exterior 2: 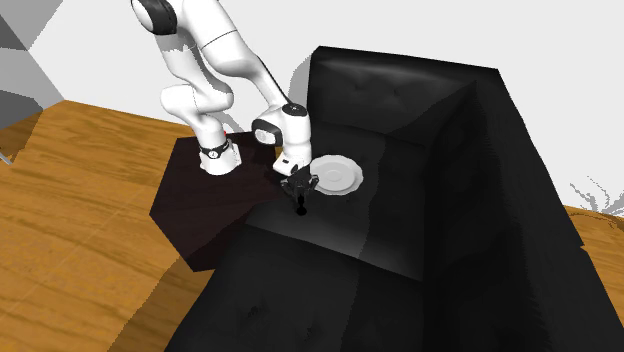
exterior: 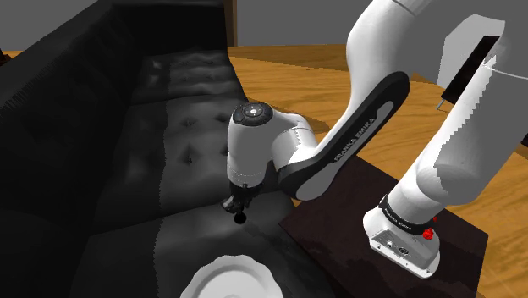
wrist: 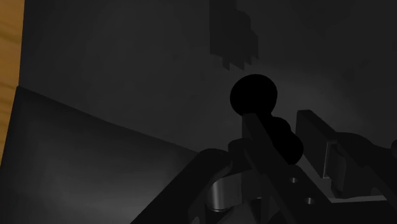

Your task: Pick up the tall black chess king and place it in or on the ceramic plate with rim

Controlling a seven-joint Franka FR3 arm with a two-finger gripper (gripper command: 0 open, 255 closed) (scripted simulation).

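Jaws clamped on black king (wrist: pixel 254 97), just above sofa (exterior: pixel 169 152).
Carry step; next: swing over white plate (exterior: pixel 196 281), lower, release.

1. A black, button-tufted leather sofa (exterior: pixel 110 135) is occupying most of the shoulder view, its backrest rising along that view's left and its seat cushions catching dull grey highlights.
2. A warm brown wooden plank floor (exterior: pixel 288 72) is stretching beyond the sofa's far end.
3. A plain grey wall (exterior: pixel 296 17) is closing off the shoulder view's top edge.
4. In the second exterior view, a flat white wall (exterior 2: pixel 420 25) is standing behind the sofa's backrest, and a grey wall section (exterior 2: pixel 25 85) is meeting the floor at that view's upper left.
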